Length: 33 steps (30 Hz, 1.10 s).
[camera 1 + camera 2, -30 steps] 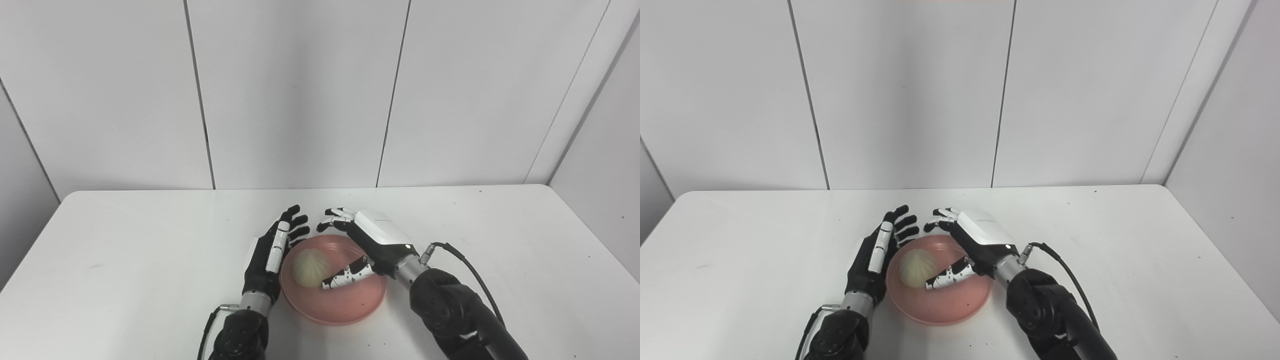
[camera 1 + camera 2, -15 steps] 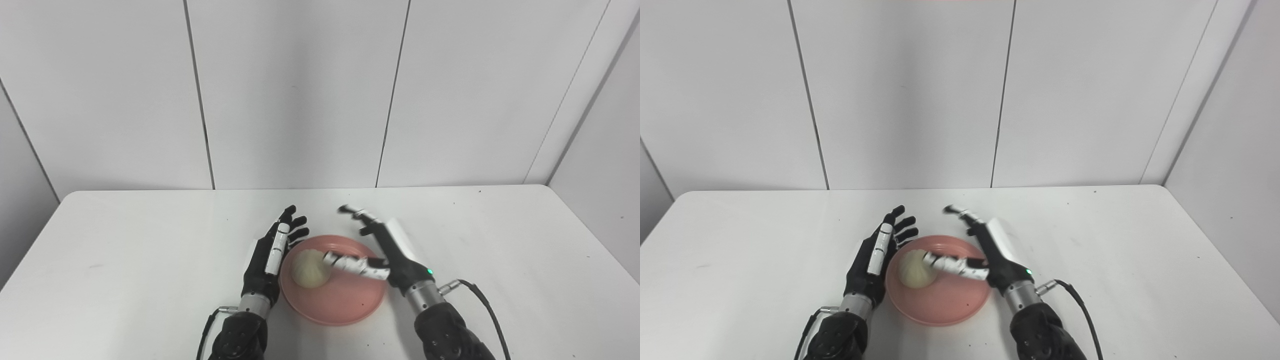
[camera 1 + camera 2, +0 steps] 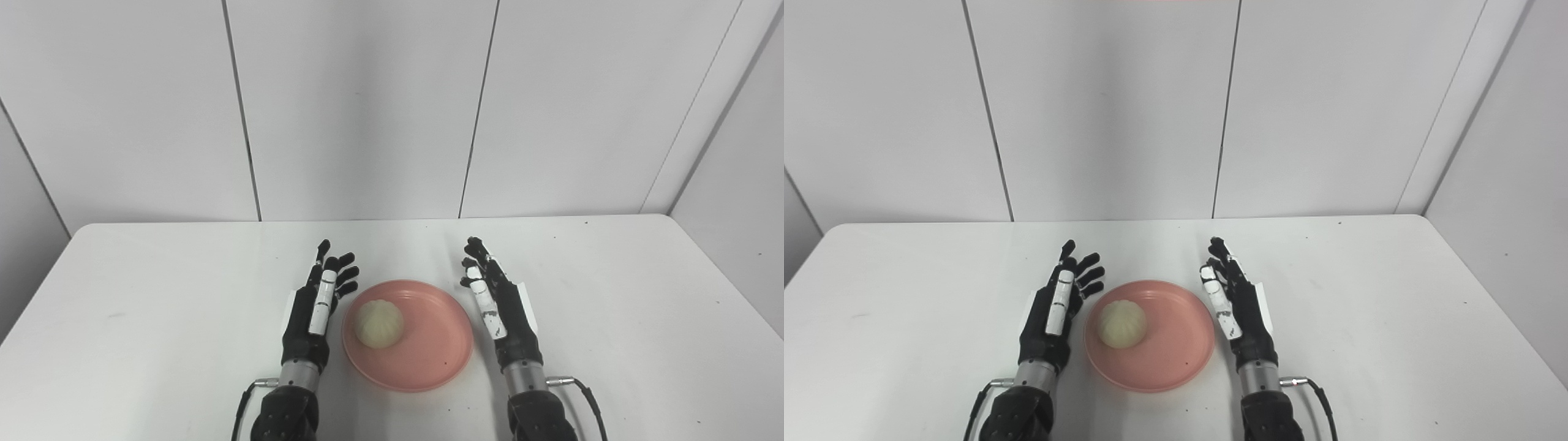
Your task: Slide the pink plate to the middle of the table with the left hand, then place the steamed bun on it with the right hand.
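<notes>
The pink plate (image 3: pixel 429 361) lies on the white table (image 3: pixel 153 306) near its front middle. The pale steamed bun (image 3: pixel 380 324) sits on the plate's left part. My left hand (image 3: pixel 315 306) stands on edge just left of the plate, open and empty, fingers pointing away from me. My right hand (image 3: pixel 502 303) stands on edge just right of the plate, open and empty, apart from the bun. In the right eye view the bun (image 3: pixel 1122 325) rests on the plate (image 3: pixel 1176 361) between the left hand (image 3: pixel 1053 309) and the right hand (image 3: pixel 1237 306).
White wall panels (image 3: pixel 367 110) rise behind the table's far edge. A cable (image 3: pixel 585 395) runs from my right wrist. A few small dark specks mark the tabletop.
My right hand has pulled away from the bun, swung to the right of the plate and straightened its fingers. The bun stays on the plate. The camera has tilted slightly.
</notes>
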{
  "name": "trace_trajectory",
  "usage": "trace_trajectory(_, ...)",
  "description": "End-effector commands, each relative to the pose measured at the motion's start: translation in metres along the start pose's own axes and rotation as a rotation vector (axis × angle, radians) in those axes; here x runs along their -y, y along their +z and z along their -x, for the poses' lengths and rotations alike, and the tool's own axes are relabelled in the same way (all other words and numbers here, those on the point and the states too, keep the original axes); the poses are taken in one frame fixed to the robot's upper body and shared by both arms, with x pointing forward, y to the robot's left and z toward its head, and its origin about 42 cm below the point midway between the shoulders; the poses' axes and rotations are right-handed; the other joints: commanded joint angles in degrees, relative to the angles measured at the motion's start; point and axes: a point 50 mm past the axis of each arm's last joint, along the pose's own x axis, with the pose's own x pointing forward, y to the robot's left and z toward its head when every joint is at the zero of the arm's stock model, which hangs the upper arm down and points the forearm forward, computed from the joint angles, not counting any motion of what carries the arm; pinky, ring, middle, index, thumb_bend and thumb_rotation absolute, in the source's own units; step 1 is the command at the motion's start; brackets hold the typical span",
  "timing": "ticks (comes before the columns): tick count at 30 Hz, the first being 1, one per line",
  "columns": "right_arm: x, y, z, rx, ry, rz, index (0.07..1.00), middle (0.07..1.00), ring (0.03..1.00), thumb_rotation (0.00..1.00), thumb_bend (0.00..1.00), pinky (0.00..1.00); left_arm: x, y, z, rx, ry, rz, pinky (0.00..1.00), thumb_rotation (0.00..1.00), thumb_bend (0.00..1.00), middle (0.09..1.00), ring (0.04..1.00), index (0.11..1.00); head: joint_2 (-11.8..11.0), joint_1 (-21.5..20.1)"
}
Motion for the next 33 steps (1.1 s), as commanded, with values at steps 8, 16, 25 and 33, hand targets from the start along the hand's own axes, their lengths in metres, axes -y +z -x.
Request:
trace_trajectory(8,0.0,0.006,-0.005,0.067,-0.034,0.008,0.874,0.885,0.863,1.0,0.68,0.76,-0.014,-0.01,0.01,0.013,0.035,-0.032,0.8,0.9,0.62,0.844,0.82,0.994,0.17,0.2)
trace_trajectory(16,-0.003,0.0,-0.002,0.032,-0.036,0.014,0.86,0.887,0.867,1.0,0.67,0.78,-0.011,-0.008,0.01,0.033,0.044,-0.051,0.86,0.91,0.59,0.875,0.855,1.0,0.42,0.02)
trace_trajectory(25,-0.005,-0.006,0.002,0.012,-0.036,0.017,0.872,0.896,0.894,1.0,0.64,0.8,-0.009,-0.005,0.009,0.033,0.046,-0.056,0.86,0.91,0.59,0.873,0.854,0.999,0.45,0.11)
trace_trajectory(33,-0.004,-0.01,0.005,-0.004,-0.028,0.012,0.867,0.881,0.882,1.0,0.64,0.79,-0.008,-0.004,0.01,0.034,0.058,-0.074,0.86,0.91,0.65,0.916,0.895,0.992,0.62,0.01)
